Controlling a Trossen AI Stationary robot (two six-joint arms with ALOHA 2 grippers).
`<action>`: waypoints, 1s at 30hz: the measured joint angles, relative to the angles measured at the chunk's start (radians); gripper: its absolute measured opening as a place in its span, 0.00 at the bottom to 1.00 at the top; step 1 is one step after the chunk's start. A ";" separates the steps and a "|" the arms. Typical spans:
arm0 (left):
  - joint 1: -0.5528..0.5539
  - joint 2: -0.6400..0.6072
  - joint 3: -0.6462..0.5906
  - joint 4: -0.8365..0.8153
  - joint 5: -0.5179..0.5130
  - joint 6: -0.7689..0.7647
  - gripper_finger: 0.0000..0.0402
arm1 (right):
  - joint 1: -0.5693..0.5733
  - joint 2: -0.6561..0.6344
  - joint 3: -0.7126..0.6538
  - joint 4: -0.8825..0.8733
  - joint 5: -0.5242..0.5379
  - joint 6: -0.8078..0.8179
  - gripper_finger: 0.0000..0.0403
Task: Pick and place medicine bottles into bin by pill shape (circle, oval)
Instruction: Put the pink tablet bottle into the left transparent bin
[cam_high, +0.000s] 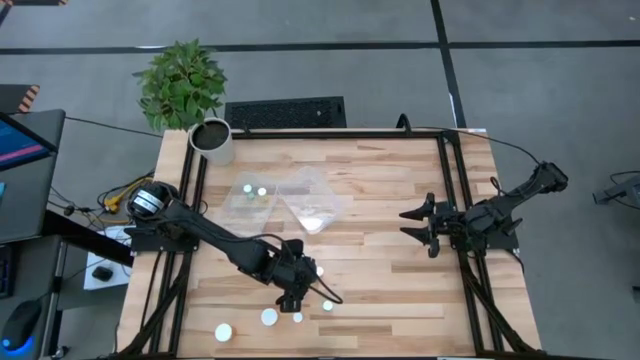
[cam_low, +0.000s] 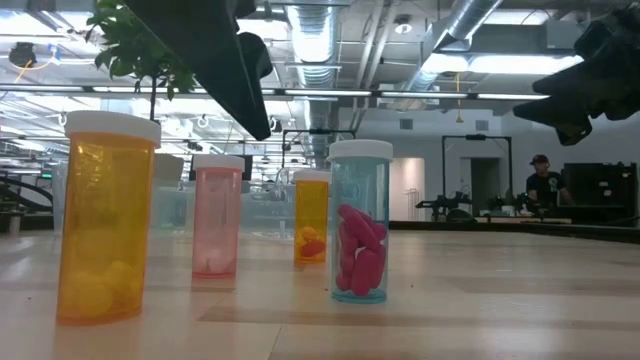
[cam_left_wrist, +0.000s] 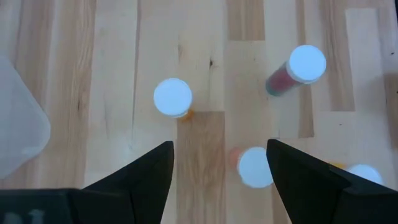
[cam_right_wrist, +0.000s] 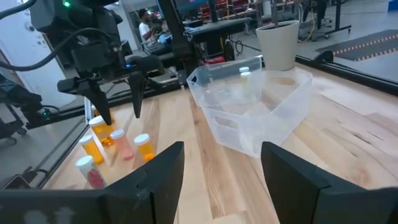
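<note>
Two dark fingers of the left end effector (cam_left_wrist: 217, 171) stand spread and empty above a cluster of medicine bottles (cam_high: 297, 317) near the front edge of the wooden worktop (cam_high: 380, 200), with one white-capped, pink-tinted bottle (cam_left_wrist: 255, 167) showing in the gap between them. An orange bottle (cam_left_wrist: 173, 98) stands just beyond that gap, and a bottle of pink pills (cam_left_wrist: 297, 70) stands to one side. The right end effector (cam_right_wrist: 221, 168) waits well apart over the worktop's right side, its fingers also spread on nothing. Two clear plastic bins (cam_high: 312, 203) sit toward the back of the worktop, the nearer to the white plant pot (cam_high: 213, 141) already holding a couple of bottles. From table height, the blue-tinted bottle (cam_low: 360, 222) clearly carries oval pink pills; the shapes in the others are harder to read. These bottles look light, rigid and smooth-walled, likely to tip or skid if nudged; a squeeze across the body just under the cap appears the safest hold
</note>
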 joint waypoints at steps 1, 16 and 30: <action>-0.003 0.000 0.000 0.005 -0.001 -0.002 0.62 | 0.000 0.000 0.000 0.000 0.000 0.000 0.56; -0.044 0.049 -0.001 0.047 0.004 -0.025 0.62 | 0.000 0.000 0.000 0.000 0.000 -0.001 0.56; -0.041 0.065 -0.001 0.041 0.045 -0.011 0.62 | 0.000 0.000 0.000 0.000 -0.013 0.028 0.56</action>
